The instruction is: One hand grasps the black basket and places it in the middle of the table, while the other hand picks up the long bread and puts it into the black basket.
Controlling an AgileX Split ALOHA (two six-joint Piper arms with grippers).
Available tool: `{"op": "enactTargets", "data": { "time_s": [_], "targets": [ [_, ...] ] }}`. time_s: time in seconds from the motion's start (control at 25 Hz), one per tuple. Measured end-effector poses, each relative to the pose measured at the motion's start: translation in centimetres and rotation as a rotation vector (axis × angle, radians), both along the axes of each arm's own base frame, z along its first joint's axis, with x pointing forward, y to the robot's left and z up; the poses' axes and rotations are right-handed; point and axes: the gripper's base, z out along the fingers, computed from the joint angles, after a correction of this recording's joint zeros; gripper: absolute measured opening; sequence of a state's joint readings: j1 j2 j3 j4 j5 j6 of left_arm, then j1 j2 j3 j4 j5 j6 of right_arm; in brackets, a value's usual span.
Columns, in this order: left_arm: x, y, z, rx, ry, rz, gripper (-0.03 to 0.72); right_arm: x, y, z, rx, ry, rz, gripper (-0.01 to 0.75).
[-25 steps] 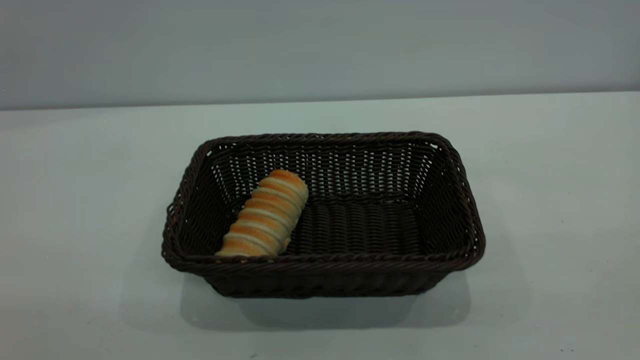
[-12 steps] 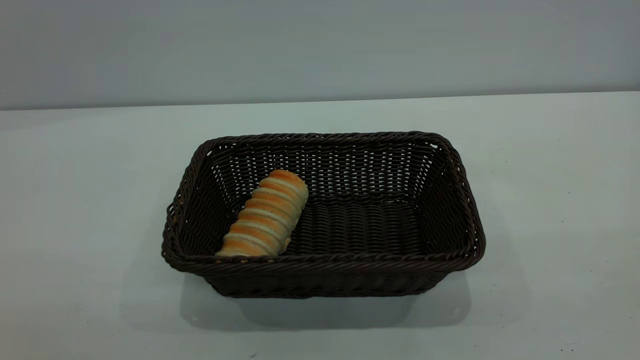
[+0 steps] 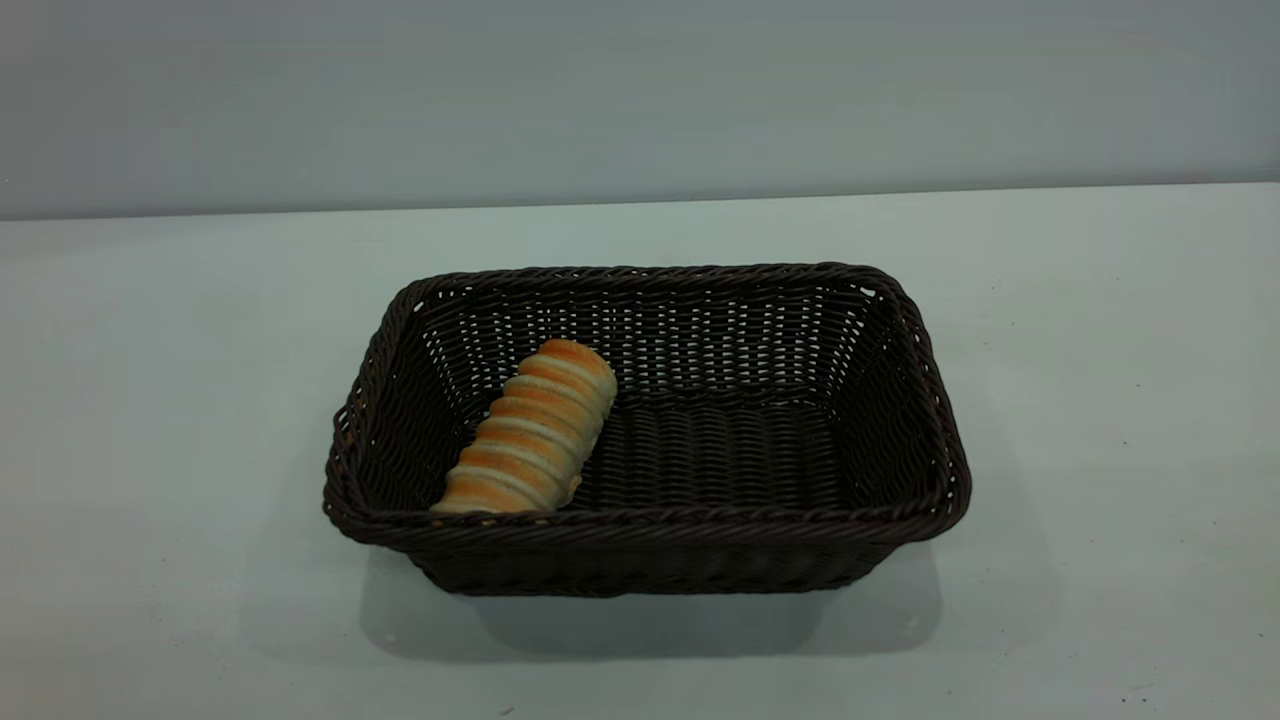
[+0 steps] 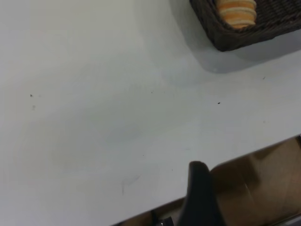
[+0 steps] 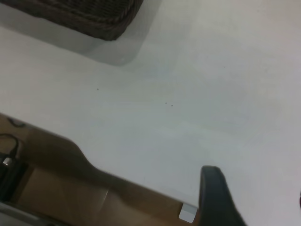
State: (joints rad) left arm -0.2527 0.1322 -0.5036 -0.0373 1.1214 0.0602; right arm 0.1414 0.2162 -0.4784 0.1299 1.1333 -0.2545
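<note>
Long bread (image 3: pixel 530 435) hugs black basket (image 3: pixel 650 525) — left wall, seemingly.

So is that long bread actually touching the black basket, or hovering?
Touching. In the exterior view the long bread lies on the woven floor of the black basket, its near end against the front wall; no pincer holds it.

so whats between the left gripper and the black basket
Only bare table, per the left wrist view: the left gripper sits at the table's edge, the black basket well away.

Bare table (image 3: pixel 150 400) surrounds the black basket (image 3: pixel 650 530)
</note>
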Motion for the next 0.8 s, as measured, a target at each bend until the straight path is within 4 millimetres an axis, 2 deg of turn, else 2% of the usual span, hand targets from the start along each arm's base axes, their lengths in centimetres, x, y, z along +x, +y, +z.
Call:
{"op": "enactTargets", "data": {
  "time_s": [0.8],
  "targets": [
    [0.14,0.17,-0.50,0.024,0.014,0.011,0.584,-0.12,-0.02,0.02,0.001,-0.008,0.000,0.438]
  ]
}}
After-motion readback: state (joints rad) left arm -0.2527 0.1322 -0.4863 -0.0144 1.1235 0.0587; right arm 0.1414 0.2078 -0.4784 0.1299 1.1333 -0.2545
